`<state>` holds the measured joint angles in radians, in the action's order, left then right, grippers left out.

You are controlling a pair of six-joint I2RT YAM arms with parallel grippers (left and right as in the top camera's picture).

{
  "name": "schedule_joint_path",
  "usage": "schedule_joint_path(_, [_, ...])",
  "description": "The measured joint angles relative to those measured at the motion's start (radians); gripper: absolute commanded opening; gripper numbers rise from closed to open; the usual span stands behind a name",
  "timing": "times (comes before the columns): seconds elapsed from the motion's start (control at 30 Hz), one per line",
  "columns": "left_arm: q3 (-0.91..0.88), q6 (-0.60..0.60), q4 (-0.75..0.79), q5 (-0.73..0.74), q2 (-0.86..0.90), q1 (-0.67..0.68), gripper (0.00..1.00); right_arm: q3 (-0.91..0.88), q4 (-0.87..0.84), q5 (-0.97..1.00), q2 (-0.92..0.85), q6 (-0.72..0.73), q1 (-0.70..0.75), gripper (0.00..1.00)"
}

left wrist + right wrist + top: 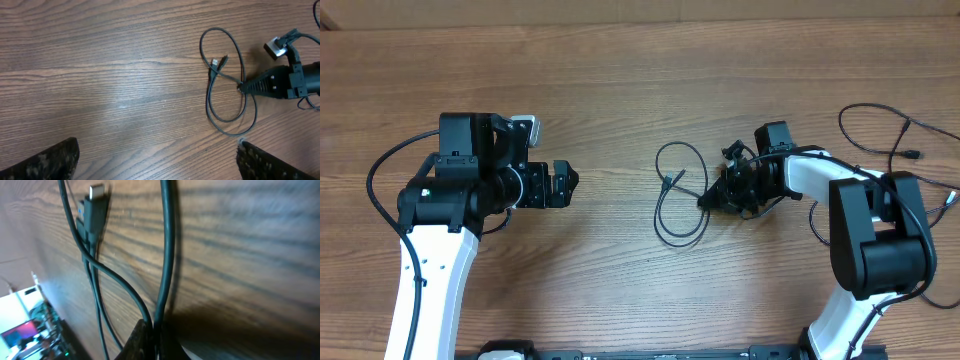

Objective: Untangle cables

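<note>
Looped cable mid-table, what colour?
Black; the thin looped cable shows best in the left wrist view.

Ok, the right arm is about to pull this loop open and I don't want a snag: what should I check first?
1. Right hand shut on looped cable: ok.
2. Left hand open, off the cable: ok.
3. Plug lying free on the table: ok.
4. Strands uncrossed near the grip: not ok, they cross.
5. Single strand pinched: cannot tell.
6. Second cable apart from the loop: ok.
</note>
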<state>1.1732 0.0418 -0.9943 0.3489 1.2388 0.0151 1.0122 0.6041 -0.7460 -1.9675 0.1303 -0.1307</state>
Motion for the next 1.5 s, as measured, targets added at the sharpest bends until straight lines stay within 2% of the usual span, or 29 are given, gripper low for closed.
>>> schedule_joint_path(0.07, [0.000,0.000,0.000,0.000,0.000,0.000,0.99,0.004,0.021,-0.022,-0.008,0.000,0.000,0.04])
schedule_joint_path(0.2, [0.000,0.000,0.000,0.000,0.000,0.000,1.00,0.098,0.202,0.010,-0.029,-0.011,-0.002,0.04])
schedule_joint_path(0.33, [0.000,0.000,0.000,0.000,0.000,0.000,0.99,0.325,0.357,0.082,-0.027,-0.033,-0.002,0.04])
schedule_joint_path(0.6, [0.000,0.000,0.001,0.000,0.000,0.000,0.99,0.786,0.504,0.269,-0.022,-0.045,0.005,0.04])
schedule_joint_path(0.73, [0.000,0.000,0.000,0.000,0.000,0.000,0.99,0.974,0.489,0.331,-0.021,-0.036,0.043,0.04])
schedule_joint_path(0.93, [0.000,0.000,0.000,0.000,0.000,0.000,1.00,1.188,0.381,0.422,-0.020,0.114,0.234,0.04])
schedule_joint_path(1.17, [0.000,0.000,0.000,0.000,0.000,0.000,0.99,1.220,0.262,0.459,-0.019,0.373,0.524,0.04])
schedule_joint_path(1.3, [0.000,0.000,0.000,0.000,0.000,0.000,1.00,1.220,0.241,0.466,-0.019,0.420,0.618,0.05])
schedule_joint_path(1.37, [0.000,0.000,0.000,0.000,0.000,0.000,0.99,1.220,0.242,0.467,-0.019,0.427,0.646,0.21])
schedule_joint_path(1.4, [0.000,0.000,0.000,0.000,0.000,0.000,1.00,1.220,0.245,0.473,-0.019,0.435,0.657,0.39])
schedule_joint_path(1.43, [0.000,0.000,0.000,0.000,0.000,0.000,0.99,1.220,0.254,0.482,-0.019,0.427,0.665,0.48])
schedule_joint_path(1.47, [0.000,0.000,0.000,0.000,0.000,0.000,1.00,1.220,0.265,0.491,-0.019,0.433,0.670,0.73])
schedule_joint_path(1.5, [0.000,0.000,0.000,0.000,0.000,0.000,1.00,1.220,0.274,0.499,-0.019,0.422,0.676,0.95])
